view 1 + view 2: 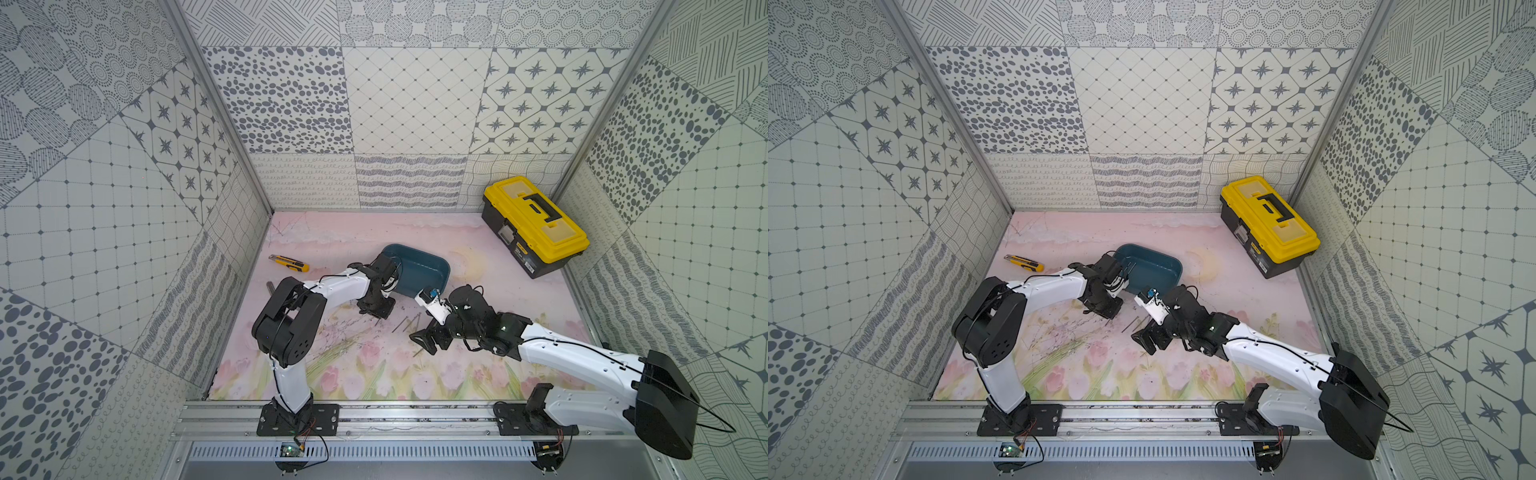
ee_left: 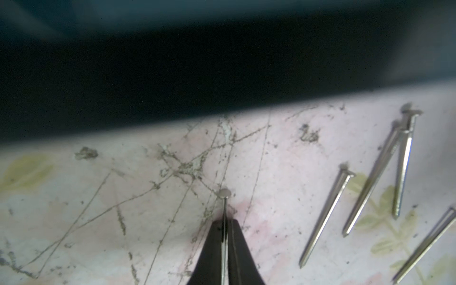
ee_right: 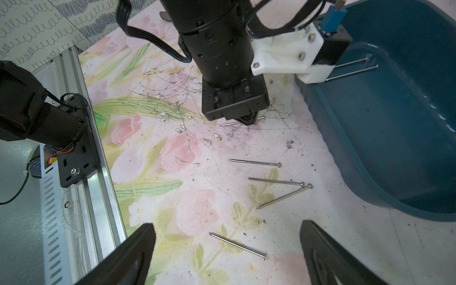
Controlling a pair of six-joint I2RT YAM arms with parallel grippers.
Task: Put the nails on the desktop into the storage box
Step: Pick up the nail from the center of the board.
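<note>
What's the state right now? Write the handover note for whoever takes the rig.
Left gripper: shut on one nail, low at the desktop beside the storage box.
Right gripper: open, empty, above the desktop.
Done: two nails lie in the storage box.
Left: carry the held nail into the box, then pick up the four loose nails lying on the desktop near the box.
</note>
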